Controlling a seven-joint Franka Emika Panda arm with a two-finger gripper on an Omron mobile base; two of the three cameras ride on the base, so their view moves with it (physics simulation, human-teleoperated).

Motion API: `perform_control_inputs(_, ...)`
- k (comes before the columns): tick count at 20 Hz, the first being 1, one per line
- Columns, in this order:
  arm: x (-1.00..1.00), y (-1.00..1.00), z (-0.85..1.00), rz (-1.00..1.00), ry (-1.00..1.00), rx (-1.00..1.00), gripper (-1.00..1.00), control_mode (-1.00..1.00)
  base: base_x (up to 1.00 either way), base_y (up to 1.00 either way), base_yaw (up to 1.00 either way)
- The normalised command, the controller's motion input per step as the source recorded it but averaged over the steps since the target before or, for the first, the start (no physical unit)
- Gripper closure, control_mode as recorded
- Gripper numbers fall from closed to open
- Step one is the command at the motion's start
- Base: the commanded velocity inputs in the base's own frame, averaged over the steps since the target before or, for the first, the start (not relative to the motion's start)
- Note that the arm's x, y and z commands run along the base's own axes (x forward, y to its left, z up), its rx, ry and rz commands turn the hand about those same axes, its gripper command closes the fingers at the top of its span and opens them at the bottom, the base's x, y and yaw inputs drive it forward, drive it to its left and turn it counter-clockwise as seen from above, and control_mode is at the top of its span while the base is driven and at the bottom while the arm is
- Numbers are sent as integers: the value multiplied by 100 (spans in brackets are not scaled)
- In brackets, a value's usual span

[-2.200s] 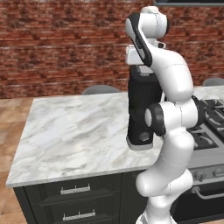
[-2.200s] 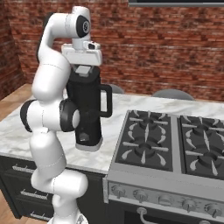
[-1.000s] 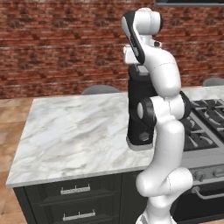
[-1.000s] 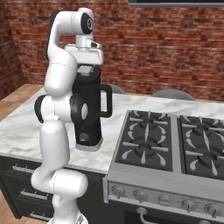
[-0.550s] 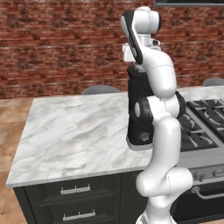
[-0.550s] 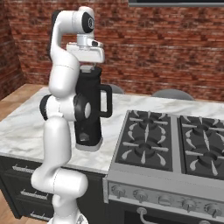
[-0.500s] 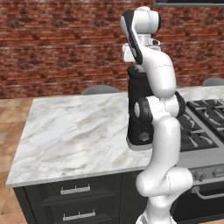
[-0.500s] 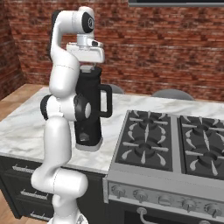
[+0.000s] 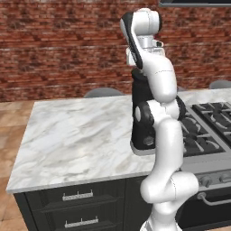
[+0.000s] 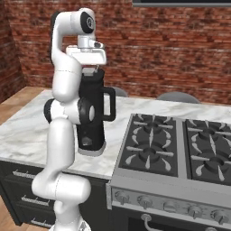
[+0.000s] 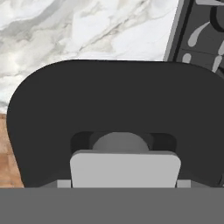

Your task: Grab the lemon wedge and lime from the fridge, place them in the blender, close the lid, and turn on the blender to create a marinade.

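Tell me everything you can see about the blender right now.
The blender is tall and black, with a dark squarish jar, a loop handle on its stove-facing side and a black base on a grey foot. It stands upright on the marble counter, near the stove. Its black lid with a grey centre is on, directly beneath the hand.

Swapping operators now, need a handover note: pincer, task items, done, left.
Pincer: right above the blender jar; can't tell if it grips.
Lid: directly under the hand, at the jar mouth; seating unclear.
Blender: on the marble counter, beside the stove.
Done: fruit in the jar can't be confirmed.
Left: confirm lid shut, let go, switch on.
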Motion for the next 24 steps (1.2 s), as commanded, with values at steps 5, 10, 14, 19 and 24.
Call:
perform_control_inputs(5, -42, 0, 0, 0, 0, 0, 100, -100, 0, 0, 0)
perform_control_inputs(10, -80, 9, 0, 0, 0, 1, 100, -100, 0, 0, 0)
perform_control_inputs(14, -64, 18, -8, -5, 2, 3, 100, -100, 0, 0, 0)
perform_control_inputs(19, -45, 14, -5, -8, 2, 2, 100, -100, 0, 0, 0)
perform_control_inputs(24, 23, -1, -18, -16, -20, -11, 100, -100, 0, 0, 0)
